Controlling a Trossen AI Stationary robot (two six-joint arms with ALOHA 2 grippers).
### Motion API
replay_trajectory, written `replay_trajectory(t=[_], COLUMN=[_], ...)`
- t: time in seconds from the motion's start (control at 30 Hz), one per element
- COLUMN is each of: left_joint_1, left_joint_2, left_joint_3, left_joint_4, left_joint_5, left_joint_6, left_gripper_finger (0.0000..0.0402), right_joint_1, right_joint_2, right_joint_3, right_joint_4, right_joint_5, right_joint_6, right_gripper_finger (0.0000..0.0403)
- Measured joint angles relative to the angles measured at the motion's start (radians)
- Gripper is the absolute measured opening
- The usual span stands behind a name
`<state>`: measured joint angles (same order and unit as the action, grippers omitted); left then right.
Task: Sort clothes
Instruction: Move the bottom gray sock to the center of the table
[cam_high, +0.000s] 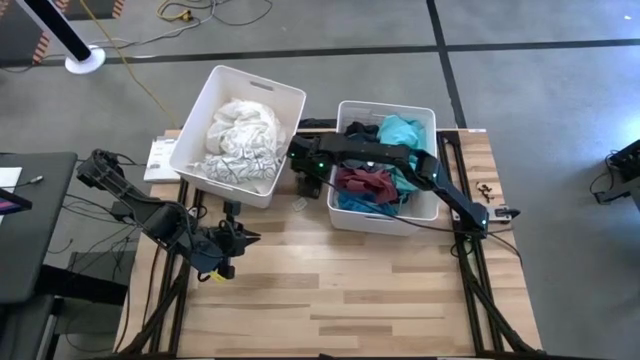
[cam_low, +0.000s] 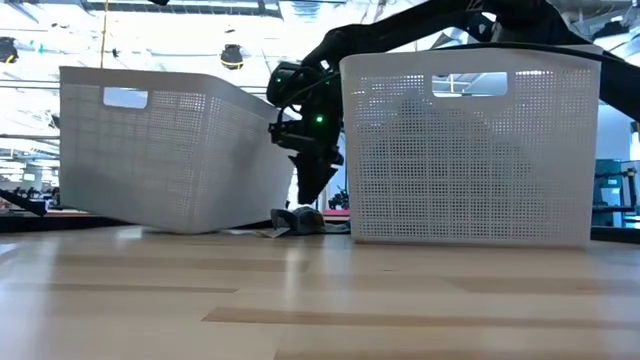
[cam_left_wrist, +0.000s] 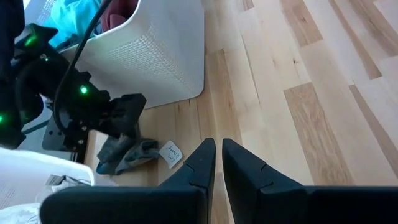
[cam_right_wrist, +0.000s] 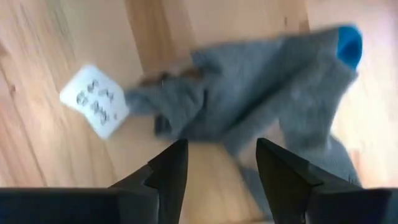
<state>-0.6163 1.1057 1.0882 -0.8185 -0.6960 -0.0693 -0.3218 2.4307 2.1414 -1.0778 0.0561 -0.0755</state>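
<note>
Down at the near side of the desk (cam_high: 380, 290), the left pincer (cam_high: 232, 243) waits well above bare wood, its fingers pressed together. Farther in, in the gap between the two white bins, a grey garment (cam_right_wrist: 261, 87) with a blue patch lies crumpled beside a white tag on the desk. The right pincer (cam_right_wrist: 217, 165) hangs right above it, fingers spread, nothing between them. Left bin (cam_high: 205, 110), tilted, carries the white and patterned clothes (cam_high: 240, 140). Right bin (cam_high: 345, 215) carries teal, maroon and dark clothes (cam_high: 385, 165), and the right arm reaches across it.
</note>
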Motion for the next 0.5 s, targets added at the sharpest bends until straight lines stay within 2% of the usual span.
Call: replay_trajectory(t=[0.27,0.5], left_joint_1=[0.0,0.0], left_joint_2=[0.0,0.0], left_joint_3=[0.0,0.0], left_joint_4=[0.001,0.008], left_joint_5=[0.0,-0.007], left_joint_6=[0.004,0.012], left_gripper_finger=[0.0028,0.0028], right_joint_1=[0.006,0.046], right_joint_2=[-0.017,-0.072], right_joint_3=[-0.004,-0.016], right_joint_4=[-0.12,-0.011], right_joint_5=[0.001,-0.001], right_joint_6=[0.035,0.002], right_gripper_finger=[0.019,0.0175])
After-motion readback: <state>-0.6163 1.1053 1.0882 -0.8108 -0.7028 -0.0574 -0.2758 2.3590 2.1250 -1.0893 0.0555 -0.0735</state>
